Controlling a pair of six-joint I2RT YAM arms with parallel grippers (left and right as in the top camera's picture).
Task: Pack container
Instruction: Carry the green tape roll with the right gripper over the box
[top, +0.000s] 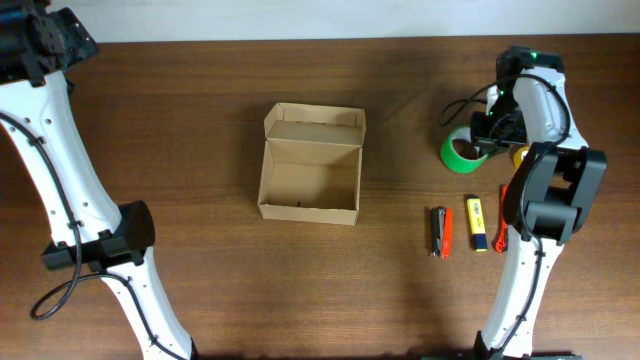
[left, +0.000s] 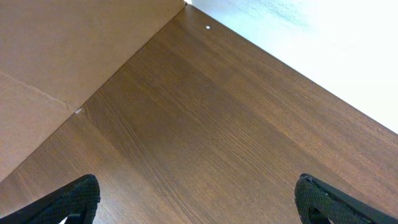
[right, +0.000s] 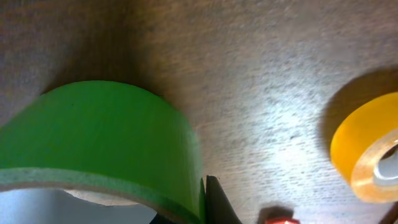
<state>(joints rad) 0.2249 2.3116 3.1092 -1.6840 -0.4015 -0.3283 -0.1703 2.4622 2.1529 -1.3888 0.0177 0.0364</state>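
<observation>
The container (top: 310, 165) sat on the table (top: 200, 100). Well to its right lay the larger tape roll (top: 458, 152), the smaller tape roll (right: 367, 149) farther right still. The markers (top: 476, 222) lay in a row right of the container, nearer its front.

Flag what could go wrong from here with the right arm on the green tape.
The right pincer nips the green tape roll only at the edge of its wall, so it may slip or swing when lifted.
The yellow tape roll lies close by; a sideways move could knock it.
The container sits well across the table: a long carry for a weak grip.
</observation>
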